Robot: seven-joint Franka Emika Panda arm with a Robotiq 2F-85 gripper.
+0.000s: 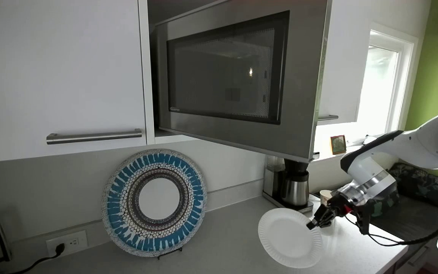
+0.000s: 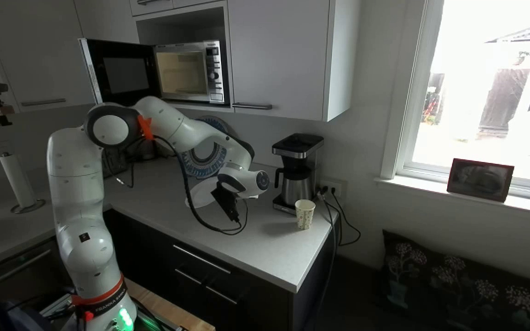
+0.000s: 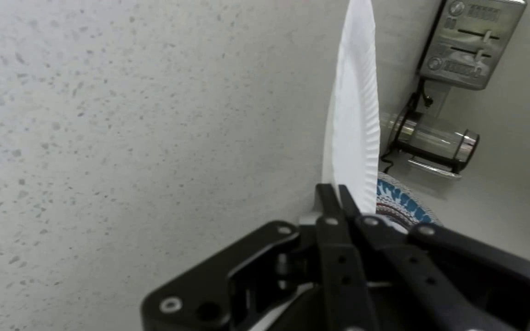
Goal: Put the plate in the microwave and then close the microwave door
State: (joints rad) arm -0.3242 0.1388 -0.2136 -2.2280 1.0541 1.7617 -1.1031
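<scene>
The plate point(image 1: 289, 238) looks like plain white paper, thin, with a fluted rim. I'd expect it to weigh next to nothing and to bend or crease long before it breaks. The fluting should stiffen the edge and give some grip, though the smooth face may slide. The rim is the place to take it, pinched across its thickness; held from one side only, the free side may sag or swing.

That is roughly the hold in the wrist view: the hand point(image 3: 335, 189) has its fingers point(image 3: 326, 202) almost together, the near rim caught between the tips and the rest of the plate reaching away, tilted. It is over the worktop point(image 1: 234, 243), left of the coffee maker point(image 2: 298, 174) in an exterior view. Whether the plate's lower edge touches the surface is hard to tell from these angles.

Higher up and farther left sits the microwave point(image 2: 214, 72), its microwave door point(image 2: 127, 73) swung wide. The next move probably calls for lifting gently and bringing the plate level, without squeezing harder than the paper needs.
</scene>
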